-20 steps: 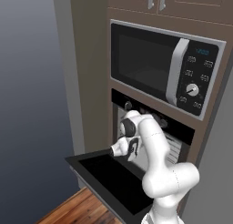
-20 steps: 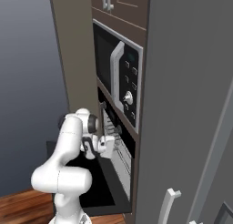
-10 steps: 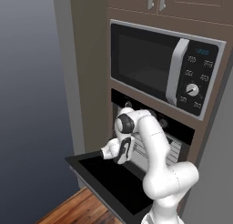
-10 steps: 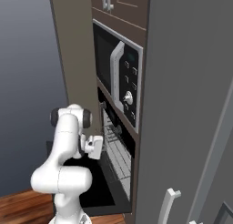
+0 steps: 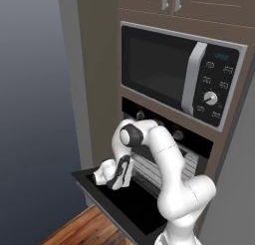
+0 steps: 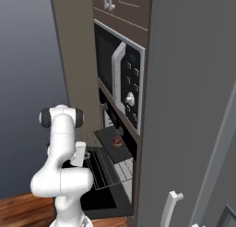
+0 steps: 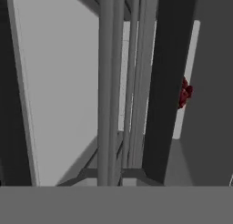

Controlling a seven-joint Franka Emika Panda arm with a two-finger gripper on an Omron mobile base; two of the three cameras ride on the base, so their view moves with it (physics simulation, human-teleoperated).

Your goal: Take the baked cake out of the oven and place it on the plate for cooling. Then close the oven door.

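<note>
You are watching the white arm's end effector, jaws closed on the oven rack's front bar, hovering over the black drop-down oven door. The small dark red-topped cake is sitting inside the oven, likely soft and crumbly: grip low, gently.

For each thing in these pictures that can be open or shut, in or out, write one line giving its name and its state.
Oven door: open, dropped flat.
Microwave: door shut.
Oven rack: slid partly out over the open door.
Cake: on a dark tray inside the oven, not yet taken out.
Upper cabinets: shut.
Gripper: shut, low over the door's left side; it holds the oven rack's front bar.
</note>
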